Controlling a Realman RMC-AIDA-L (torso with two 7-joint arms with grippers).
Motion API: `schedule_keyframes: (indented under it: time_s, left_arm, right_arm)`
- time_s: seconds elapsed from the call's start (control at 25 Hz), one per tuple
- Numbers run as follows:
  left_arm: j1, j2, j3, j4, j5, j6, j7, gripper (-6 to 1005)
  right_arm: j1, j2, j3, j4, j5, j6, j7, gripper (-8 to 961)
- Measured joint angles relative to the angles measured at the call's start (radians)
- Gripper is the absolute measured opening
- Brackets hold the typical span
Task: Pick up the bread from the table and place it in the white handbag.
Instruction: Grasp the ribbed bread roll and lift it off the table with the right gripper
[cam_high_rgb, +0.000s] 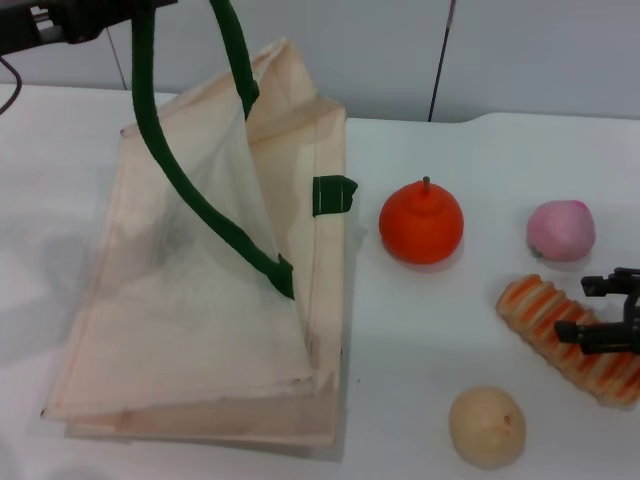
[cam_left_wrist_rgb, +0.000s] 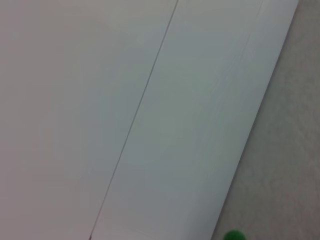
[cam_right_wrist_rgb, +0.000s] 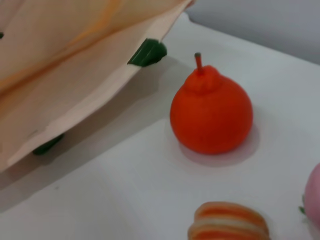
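Note:
The bread, a ridged loaf with orange and cream stripes, lies on the white table at the right; its end shows in the right wrist view. My right gripper is open, low over the loaf's right half, one finger above it and one beside it. The white handbag lies at the left with its upper side lifted open; it also shows in the right wrist view. My left gripper, at the top left, holds up the bag's dark green handle.
An orange fruit with a stem stands between the bag and the bread, and shows in the right wrist view. A pink ball lies behind the bread. A tan ball lies in front. The left wrist view shows plain pale surfaces and a bit of the bag's green handle at the bottom edge.

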Motion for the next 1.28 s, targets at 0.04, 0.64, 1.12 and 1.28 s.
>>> schedule_keyframes:
  time_s: [0.04,0.64,1.12,1.28]
  left_arm:
    - [0.0,0.0,0.0,0.0,0.0,0.0,0.0,120]
    - [0.0,-0.001,0.0,0.0,0.0,-0.003,0.0,121]
    - [0.003,-0.002,0.0,0.0,-0.003,-0.002,0.003,122]
    - [0.003,-0.003,0.0,0.0,-0.006,-0.001,0.003,122]
  right_arm:
    - [0.001,0.0,-0.001,0.003,-0.001,-0.002,0.0,890]
    - [0.015,0.003,-0.02,0.062,-0.049,-0.083,-0.011,871]
    - [0.019,0.0,-0.021,0.075,-0.057,-0.053,-0.07,791]
    - [0.021,-0.001,-0.02,0.076,-0.065,-0.052,-0.079,755]
